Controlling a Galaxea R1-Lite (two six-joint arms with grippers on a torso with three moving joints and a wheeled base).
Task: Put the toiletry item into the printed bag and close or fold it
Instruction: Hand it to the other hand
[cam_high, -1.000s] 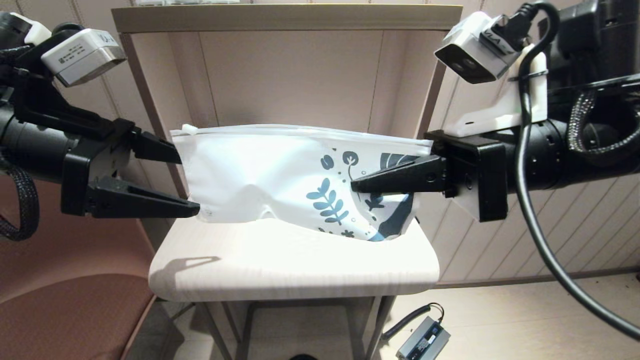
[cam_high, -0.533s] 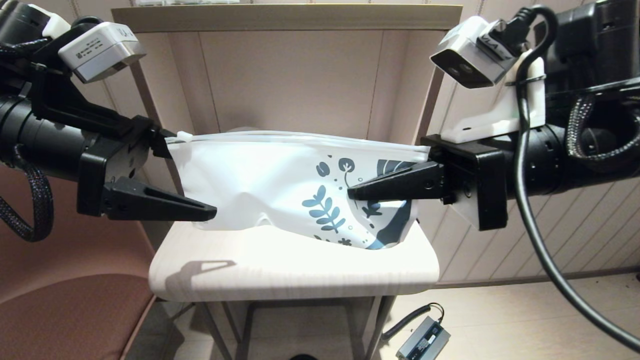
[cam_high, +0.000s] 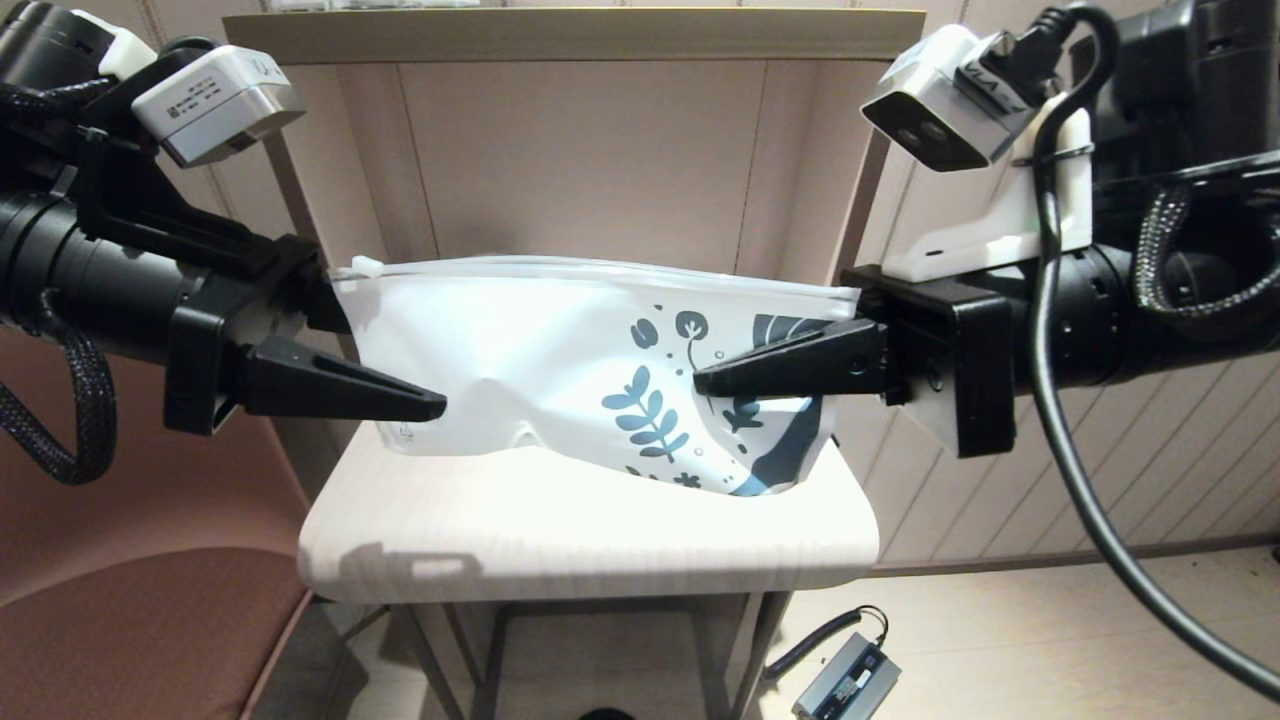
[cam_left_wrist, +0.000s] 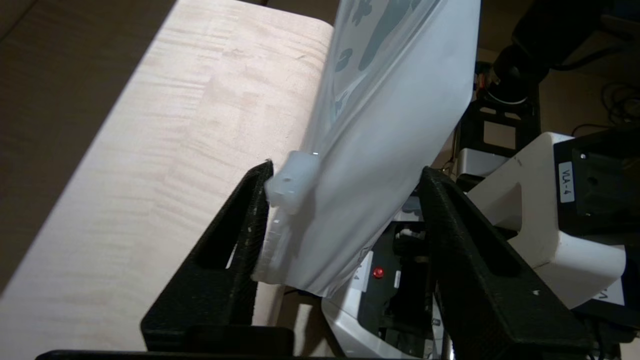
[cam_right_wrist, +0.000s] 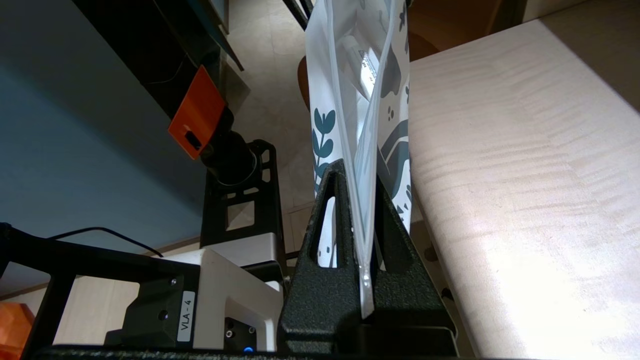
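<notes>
**Right gripper pinches the printed bag, left one spread around its slider end**

Right gripper (cam_high: 705, 380) is clamped on the printed bag (cam_high: 520, 350) at its leaf-patterned end, holding it upright above the white table (cam_high: 590, 530). Only the right wrist view shows the toiletry item (cam_right_wrist: 362, 62), a pale tube inside the pouch. Left gripper (cam_left_wrist: 345, 172) stands spread, fingers either side of the plain end; the left wrist view shows the slider (cam_left_wrist: 292, 180) against one finger.
</notes>
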